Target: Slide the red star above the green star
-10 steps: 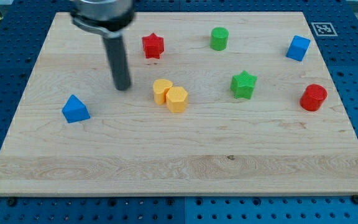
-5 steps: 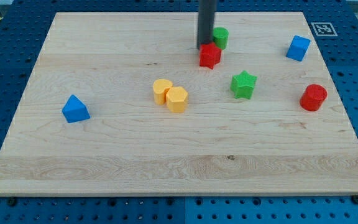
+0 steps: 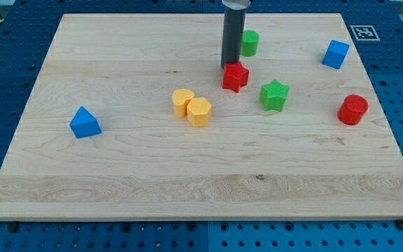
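Note:
The red star (image 3: 235, 77) lies on the wooden board (image 3: 117, 175), left of and slightly above the green star (image 3: 274, 95), with a small gap between them. My tip (image 3: 229, 67) touches the red star's upper left edge. The dark rod rises from there to the view's top.
A green cylinder (image 3: 248, 43) stands just right of the rod. A blue cube (image 3: 335, 54) and a red cylinder (image 3: 352, 109) are at the right. Two yellow blocks (image 3: 192, 106) touch near the middle. A blue triangular block (image 3: 84, 122) is at the left.
The tip went from the board's left to the red star and pushed it right and down, from upper left of the yellow blocks to close beside the green star.

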You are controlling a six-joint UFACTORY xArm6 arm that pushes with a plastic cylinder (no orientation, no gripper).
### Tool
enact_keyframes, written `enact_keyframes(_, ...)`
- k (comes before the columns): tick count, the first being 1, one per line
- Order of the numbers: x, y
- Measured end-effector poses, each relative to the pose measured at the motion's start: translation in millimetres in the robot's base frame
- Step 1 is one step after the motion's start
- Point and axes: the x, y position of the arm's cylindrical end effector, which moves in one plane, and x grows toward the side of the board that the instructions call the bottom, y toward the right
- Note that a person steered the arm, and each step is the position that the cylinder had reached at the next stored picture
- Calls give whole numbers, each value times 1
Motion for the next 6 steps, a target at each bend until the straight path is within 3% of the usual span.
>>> enact_keyframes(2,31,-43)
enact_keyframes(3,42,7)
enact_keyframes(4,30,75)
enact_keyframes(5,23,52)
enact_keyframes(6,-14,43)
